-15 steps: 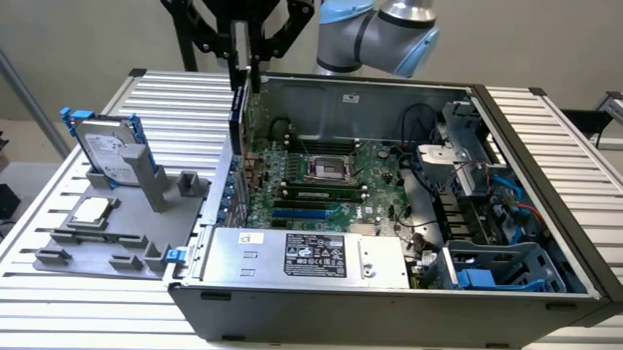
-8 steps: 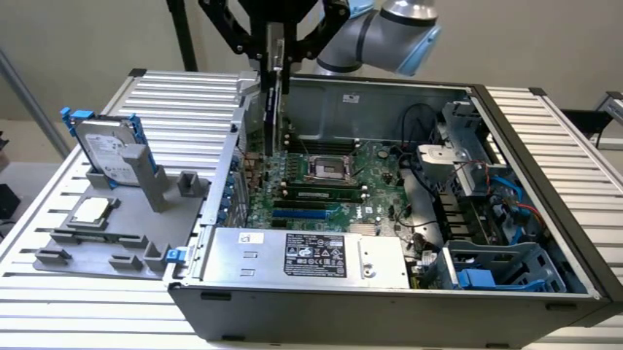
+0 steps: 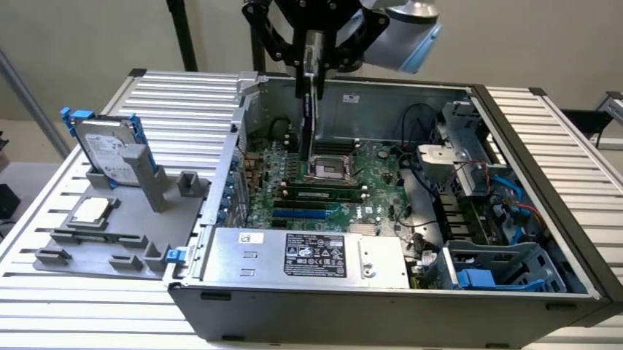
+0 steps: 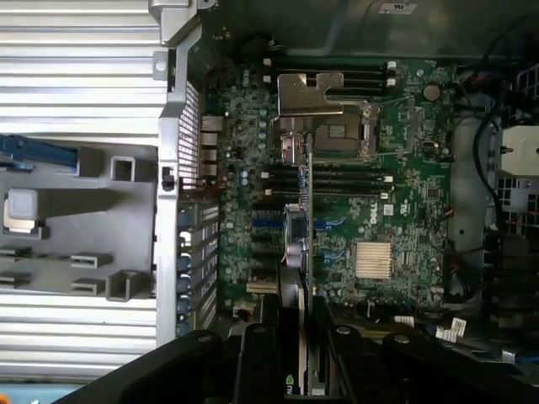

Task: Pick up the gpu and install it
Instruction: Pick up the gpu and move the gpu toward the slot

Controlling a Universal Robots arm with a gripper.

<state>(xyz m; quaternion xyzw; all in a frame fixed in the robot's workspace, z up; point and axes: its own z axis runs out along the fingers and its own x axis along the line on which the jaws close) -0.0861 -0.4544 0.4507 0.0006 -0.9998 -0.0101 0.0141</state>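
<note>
- Gpu [image 3: 313,117] hangs upright, edge-down, over the motherboard [image 3: 380,168] inside the open case [image 3: 389,306]. The claw [image 3: 314,65] is clamped on its top, likely so it can meet a slot.
- On the exterior view's left, a hard drive [image 3: 105,149] stands in a grey holder [image 3: 136,233] on the desk [image 3: 185,95], well apart.
- On the exterior view's right, cables [image 3: 419,117] and a drive cage [image 3: 506,259] crowd the board.

An open computer case [image 3: 389,321] lies on the ribbed desk [image 3: 185,91]. Its green motherboard [image 3: 375,164] faces up, with a silver power supply [image 3: 302,255] along the near wall. Beside the case, on the exterior view's left, a grey fixture [image 3: 127,240] holds an upright silver hard drive [image 3: 107,149] with blue rails and a flat processor chip [image 3: 90,211].
</note>
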